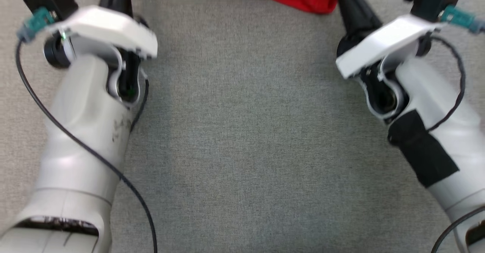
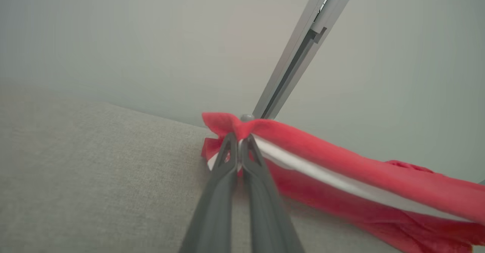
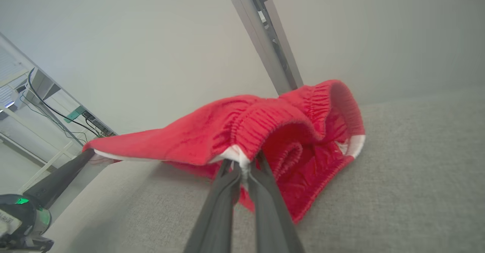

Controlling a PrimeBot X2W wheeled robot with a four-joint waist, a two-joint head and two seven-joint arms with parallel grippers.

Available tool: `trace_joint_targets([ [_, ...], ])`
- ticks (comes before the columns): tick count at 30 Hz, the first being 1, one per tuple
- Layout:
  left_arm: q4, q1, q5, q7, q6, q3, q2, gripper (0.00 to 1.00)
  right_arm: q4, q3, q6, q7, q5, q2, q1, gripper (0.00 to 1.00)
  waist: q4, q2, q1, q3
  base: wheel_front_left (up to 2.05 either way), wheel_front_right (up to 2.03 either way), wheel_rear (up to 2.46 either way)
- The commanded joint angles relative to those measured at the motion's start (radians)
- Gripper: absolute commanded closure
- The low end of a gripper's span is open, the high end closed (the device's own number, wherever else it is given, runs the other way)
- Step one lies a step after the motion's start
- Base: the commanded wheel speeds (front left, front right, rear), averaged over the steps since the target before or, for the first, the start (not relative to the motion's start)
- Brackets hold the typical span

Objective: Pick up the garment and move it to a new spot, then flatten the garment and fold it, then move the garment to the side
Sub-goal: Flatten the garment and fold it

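Right, left hand (image 2: 239, 141) and right hand (image 3: 244, 169) are each pinched shut on the red garment (image 3: 189, 139), stretched over the far end of the grey surface (image 1: 242, 131) with lower folds touching it, which looks like the carrying step, so next comes lowering and pulling it flat.

Soft, even light all round, no glare. Head view's smeared with motion blur, worst along the top. Wrist views are crisper: the red garment (image 3: 288, 131) drops a faint shadow on the grey surface (image 3: 398, 177), and the wall (image 3: 151, 37) behind is hazy, out of focus.
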Motion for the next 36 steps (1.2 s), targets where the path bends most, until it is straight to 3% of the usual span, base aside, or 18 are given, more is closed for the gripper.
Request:
trace_joint_targets([
  [1, 0.002, 0.019, 0.010, -0.003, -0.005, 0.006, 0.005, 1.00, 0.001, 0.005, 0.000, -0.005, 0.020, -0.009, 0.020, 1.00, -0.005, 0.0000, -0.0001, -0.029, 0.00, 0.00, 0.00],
  [16, 0.102, 0.237, 0.056, -0.003, -0.043, -0.045, 0.006, 1.00, 0.099, 0.243, 0.000, 0.056, 0.363, -0.001, 0.205, 1.00, 0.015, 0.0000, -0.0001, -0.236, 0.00, 0.00, 0.00],
  [28, 0.102, 0.360, 0.094, -0.003, -0.052, -0.004, 0.005, 1.00, 0.083, 0.359, 0.000, 0.164, 0.487, 0.028, 0.309, 1.00, 0.018, 0.0000, -0.0001, -0.302, 0.00, 0.00, 0.00],
  [36, 0.085, 0.457, 0.226, -0.003, -0.045, -0.027, 0.037, 1.00, 0.098, 0.408, 0.000, 0.224, 0.538, 0.023, 0.398, 1.00, 0.026, 0.0000, -0.0001, -0.372, 0.00, 0.00, 0.00],
])
